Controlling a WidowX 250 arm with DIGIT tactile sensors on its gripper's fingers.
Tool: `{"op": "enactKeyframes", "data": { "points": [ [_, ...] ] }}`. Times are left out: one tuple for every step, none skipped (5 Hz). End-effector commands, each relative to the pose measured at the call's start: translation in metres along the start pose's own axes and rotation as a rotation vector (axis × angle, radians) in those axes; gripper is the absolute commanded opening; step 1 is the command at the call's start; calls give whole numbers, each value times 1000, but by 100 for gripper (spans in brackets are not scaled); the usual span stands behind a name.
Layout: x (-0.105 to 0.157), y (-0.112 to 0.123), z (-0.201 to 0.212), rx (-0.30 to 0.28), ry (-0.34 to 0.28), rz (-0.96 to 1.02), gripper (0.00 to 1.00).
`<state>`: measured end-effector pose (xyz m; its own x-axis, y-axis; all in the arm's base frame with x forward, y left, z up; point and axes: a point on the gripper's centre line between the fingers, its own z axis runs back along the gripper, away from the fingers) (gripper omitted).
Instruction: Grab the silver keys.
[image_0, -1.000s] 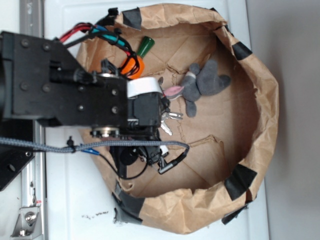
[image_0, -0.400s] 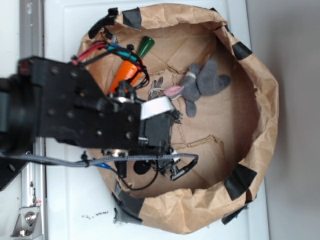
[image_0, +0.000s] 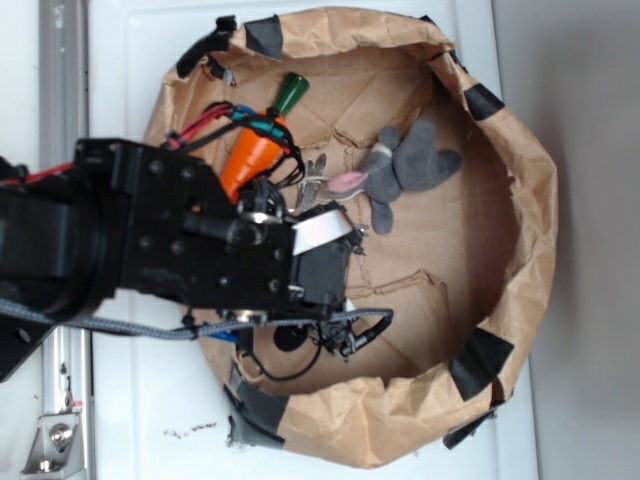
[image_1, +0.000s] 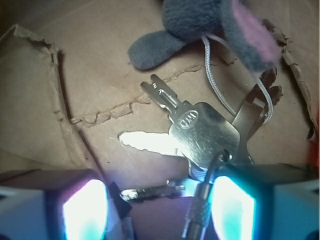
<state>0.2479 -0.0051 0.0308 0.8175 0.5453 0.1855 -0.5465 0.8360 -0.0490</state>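
Several silver keys (image_1: 200, 135) on brown cardboard (image_1: 95, 75), fanned between and just ahead of glowing fingertips (image_1: 82, 210), below grey plush bunny (image_1: 210, 25). Gripper (image_1: 157, 212) spread open, jaws either side of bunch, not clamped. Toy carrot (image_0: 255, 150) just beside black arm (image_0: 150, 240) inside paper-walled bin (image_0: 520, 200).

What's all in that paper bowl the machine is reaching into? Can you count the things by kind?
Toy carrot: 1
Plush bunny: 1
Bunch of silver keys: 1
Total: 3 things in the paper bowl, not counting the gripper poised over the keys.
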Motion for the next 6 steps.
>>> {"op": "enactKeyframes", "data": {
  "points": [
    [15, -7, 1, -25, -52, 0, 0],
    [16, -9, 0, -23, -57, -6, 0],
    [17, -9, 0, -19, -60, -7, 0],
    [18, -8, 6, -22, -46, -6, 0],
    [23, -11, 14, 21, -33, 21, 0],
    [41, -17, 49, 111, 81, 154, 0]
  ]
}}
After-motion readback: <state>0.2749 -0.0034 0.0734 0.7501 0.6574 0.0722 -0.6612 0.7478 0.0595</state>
